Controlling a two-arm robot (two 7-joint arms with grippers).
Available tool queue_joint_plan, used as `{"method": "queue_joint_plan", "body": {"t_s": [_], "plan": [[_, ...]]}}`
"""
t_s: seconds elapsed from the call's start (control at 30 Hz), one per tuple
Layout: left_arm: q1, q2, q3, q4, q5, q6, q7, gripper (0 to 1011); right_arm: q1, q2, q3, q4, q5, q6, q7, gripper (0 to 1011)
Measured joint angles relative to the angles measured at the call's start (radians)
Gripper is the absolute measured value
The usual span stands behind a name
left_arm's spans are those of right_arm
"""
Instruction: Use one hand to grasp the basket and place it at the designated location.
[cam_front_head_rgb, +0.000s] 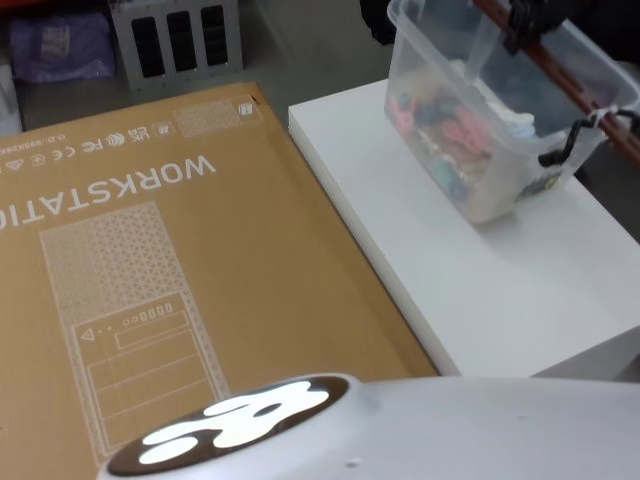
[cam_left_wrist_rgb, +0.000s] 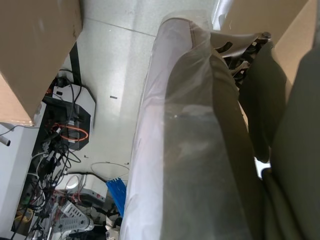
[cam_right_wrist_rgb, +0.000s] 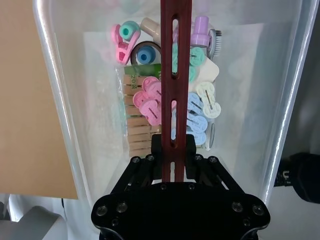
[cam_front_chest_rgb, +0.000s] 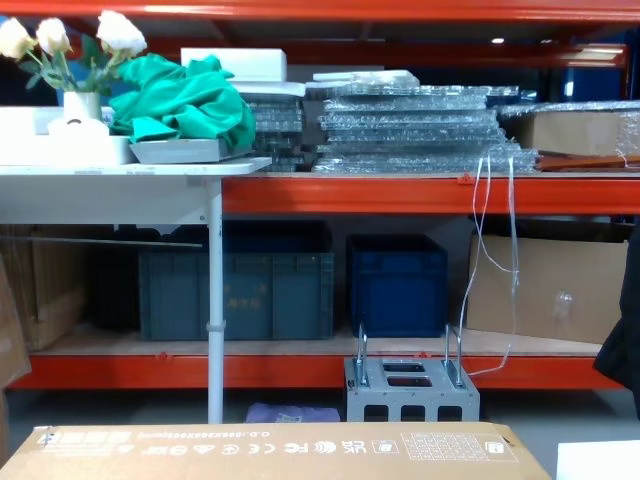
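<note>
The basket (cam_front_head_rgb: 500, 120) is a frosted-clear tub standing at the far right of the white table (cam_front_head_rgb: 450, 260), with pink, blue and green clips showing through its walls. A red-brown slotted handle bar (cam_front_head_rgb: 580, 100) crosses its open top. In the head view my right gripper (cam_front_head_rgb: 527, 20) is black and sits on that bar at the basket's far side. From the right wrist, the right gripper (cam_right_wrist_rgb: 173, 146) is shut on the handle bar (cam_right_wrist_rgb: 175, 60), directly above the clips (cam_right_wrist_rgb: 150, 102). Whether the basket's base touches the table I cannot tell.
A large brown cardboard box (cam_front_head_rgb: 150, 280) printed "WORKSTATION" lies flat against the table's left side. The box top (cam_front_chest_rgb: 270, 450) also runs along the bottom of the chest view, with orange shelving and dark blue crates (cam_front_chest_rgb: 395, 285) behind. Cables and floor (cam_left_wrist_rgb: 65, 150) appear under the left arm.
</note>
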Motion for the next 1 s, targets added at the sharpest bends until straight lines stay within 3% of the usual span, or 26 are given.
{"method": "queue_joint_plan", "body": {"t_s": [0.17, 0.5, 1.0], "plan": [[0.0, 0.0, 0.0, 0.0, 0.0, 0.0, 0.0, 0, 0.008, 0.022, 0.023, -0.039, 0.007, 0.005, -0.004, 238], [0.0, 0.0, 0.0, 0.0, 0.0, 0.0, 0.0, 0, 0.014, 0.03, 0.039, -0.063, 0.007, 0.006, -0.005, 237], [0.0, 0.0, 0.0, 0.0, 0.0, 0.0, 0.0, 0, 0.054, -0.003, 0.028, -0.141, -0.03, -0.042, 0.005, 237]]}}
